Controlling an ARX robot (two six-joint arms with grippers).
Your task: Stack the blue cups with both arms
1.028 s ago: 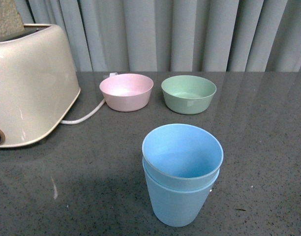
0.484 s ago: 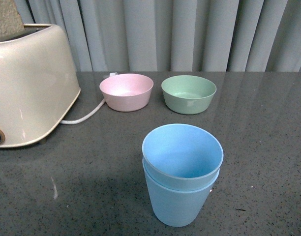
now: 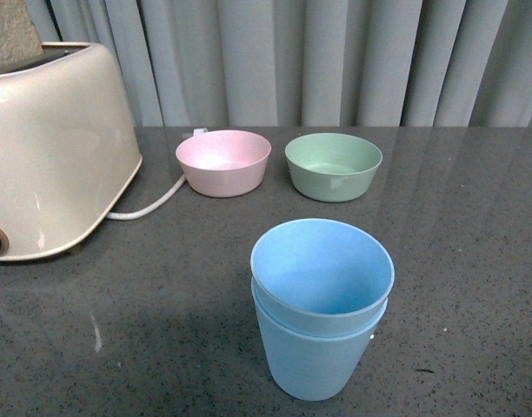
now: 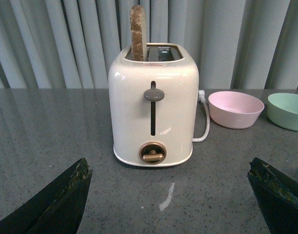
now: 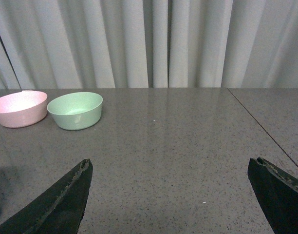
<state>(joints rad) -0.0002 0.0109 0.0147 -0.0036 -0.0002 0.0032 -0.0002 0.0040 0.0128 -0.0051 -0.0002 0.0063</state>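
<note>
Nothing has moved since the earlier frames: the blue cups (image 3: 322, 308) sit nested one inside the other at lower centre of the front view, upright on the dark table (image 3: 475, 261), so the stacking looks done. Neither arm shows in that view. Both wrist views show jaws spread wide and empty, the left gripper (image 4: 171, 200) facing the toaster (image 4: 154, 107), the right gripper (image 5: 171, 200) over bare tabletop. Behind the cups, in the upper middle, stand the pink bowl (image 3: 223, 162) and green bowl (image 3: 333, 166), well apart from the stack
</note>
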